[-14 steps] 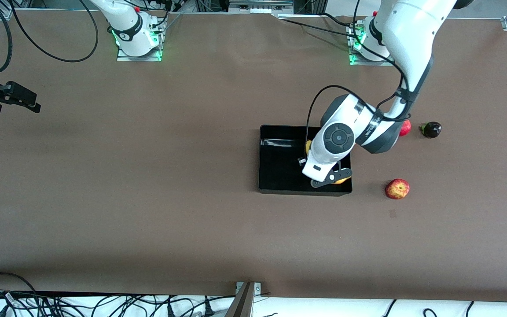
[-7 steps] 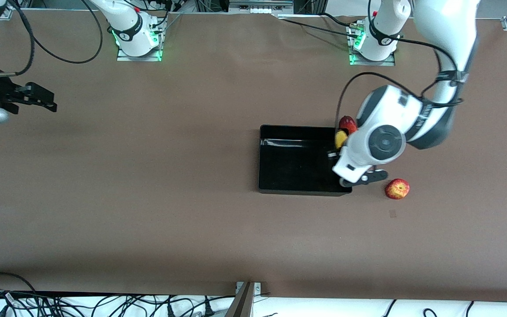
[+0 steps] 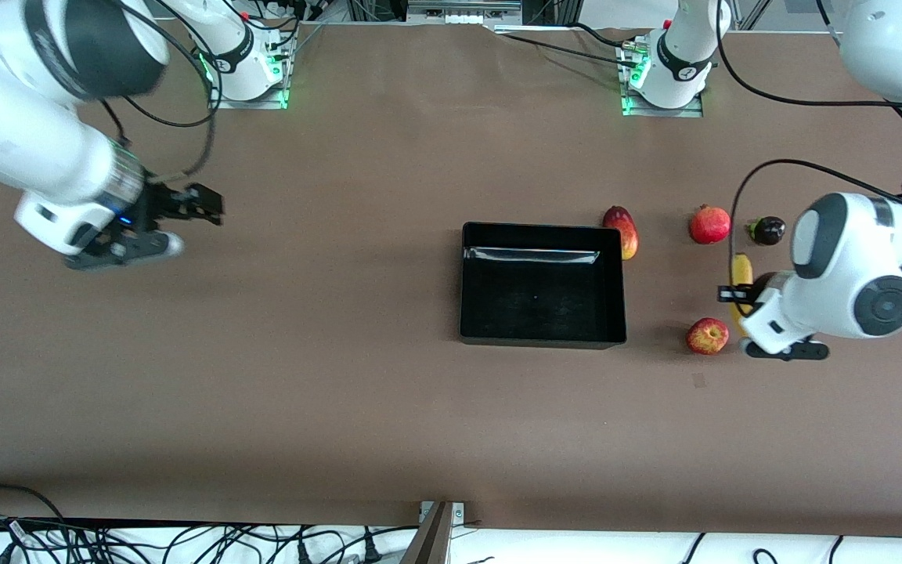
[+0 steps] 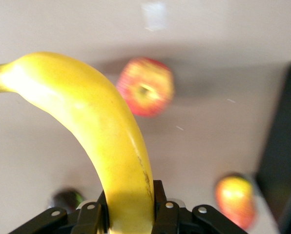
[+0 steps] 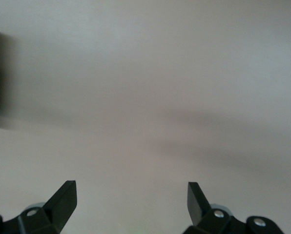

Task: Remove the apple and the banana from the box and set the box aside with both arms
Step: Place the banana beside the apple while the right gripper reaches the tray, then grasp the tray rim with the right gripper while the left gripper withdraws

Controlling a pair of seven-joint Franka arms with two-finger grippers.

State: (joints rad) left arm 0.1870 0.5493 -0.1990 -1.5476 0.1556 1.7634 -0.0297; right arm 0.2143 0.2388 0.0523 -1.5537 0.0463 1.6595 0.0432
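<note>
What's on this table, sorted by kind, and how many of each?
Small round red-and-yellow apple: 1
Long yellow banana, held in the left gripper: 1
Elongated red-yellow mango: 1
Plain red pomegranate: 1
Small dark purple round fruit: 1
Glossy black open-top plastic box, nothing in it: 1
Total: 6

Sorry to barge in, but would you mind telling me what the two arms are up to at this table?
The left claw is shut on the long yellow banana, holding it over the table beside the small red apple. The glossy black open-top box holds no fruit. The right claw hangs open over bare table toward the right arm's end. The box itself has yet to be moved aside.
</note>
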